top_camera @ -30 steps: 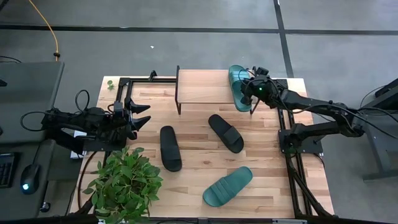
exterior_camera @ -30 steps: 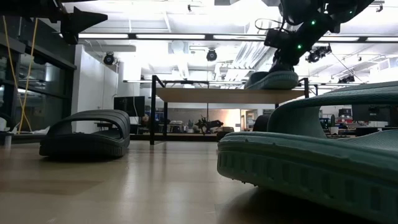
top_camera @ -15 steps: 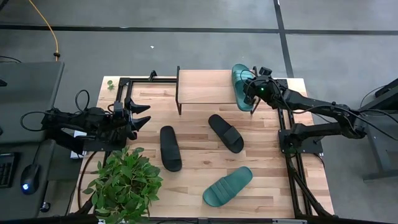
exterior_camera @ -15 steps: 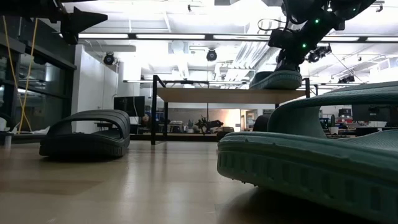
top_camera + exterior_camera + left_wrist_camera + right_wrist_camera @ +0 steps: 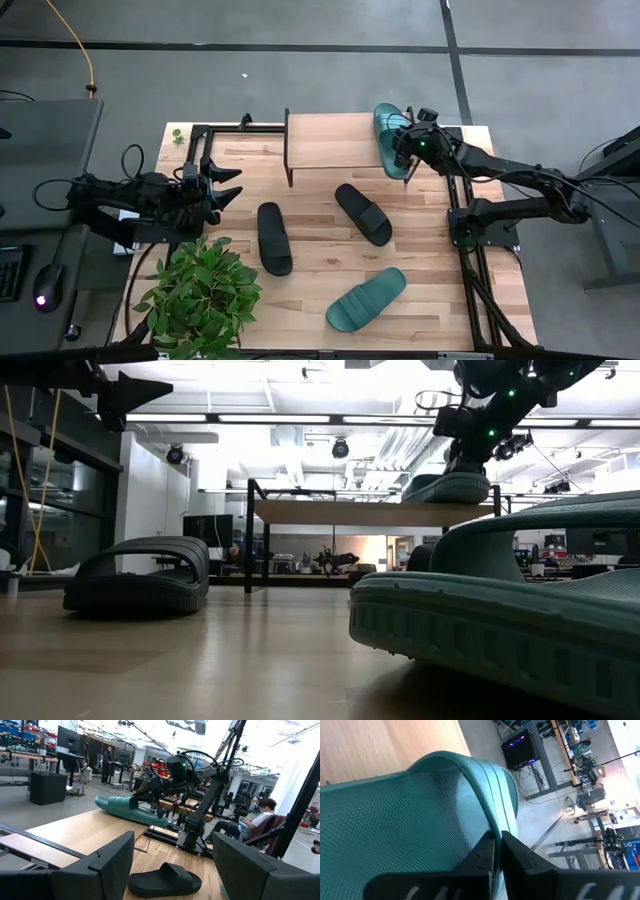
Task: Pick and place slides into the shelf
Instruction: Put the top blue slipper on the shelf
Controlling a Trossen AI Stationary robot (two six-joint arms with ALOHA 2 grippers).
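Observation:
A teal slide sits at the right end of the shelf, with my right gripper shut on it. In the low view this slide sits level at the plank top. Whether its sole rests on the plank or hangs just above it, I cannot tell. Two black slides and a second teal slide lie sole-down on the table. My left gripper waits open at the table's left side, holding nothing. My right gripper pinches the edge of the teal slide's strap between its two shut fingers. It comes from the table's right side, slanting down. The slide stays level and upright over the shelf's right end, one end past the plank's edge.
A potted plant stands at the near left corner. Black frame rails run along the far left and right of the table. Bare wood lies between the shelf and the slides on the table.
My right gripper has turned a little while staying shut. The teal slide it holds has swung slightly on the shelf, its near end going toward the table's right edge.

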